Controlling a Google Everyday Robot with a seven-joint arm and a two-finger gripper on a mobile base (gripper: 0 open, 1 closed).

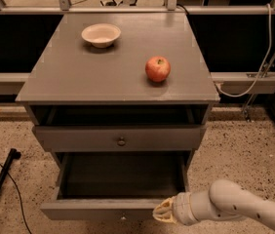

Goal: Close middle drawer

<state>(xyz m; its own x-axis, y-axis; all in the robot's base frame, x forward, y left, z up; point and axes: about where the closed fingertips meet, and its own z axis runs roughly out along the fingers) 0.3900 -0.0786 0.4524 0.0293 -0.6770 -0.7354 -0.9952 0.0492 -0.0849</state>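
The middle drawer is pulled far out at the bottom of the view. Its deep grey box is open and dark inside, and its small knob sits at the lower edge of the picture. My gripper comes in from the lower right on a white arm. Its tip is against the right part of that drawer's front panel, right of the knob. The uppermost drawer, with a brass knob, stands slightly out above it. The lowest drawer is out of view.
On the grey cabinet top stand a white bowl at the back left and a red apple towards the right. A black stand leg and cable lie on the speckled floor at left. A rail and a white cable run behind on the right.
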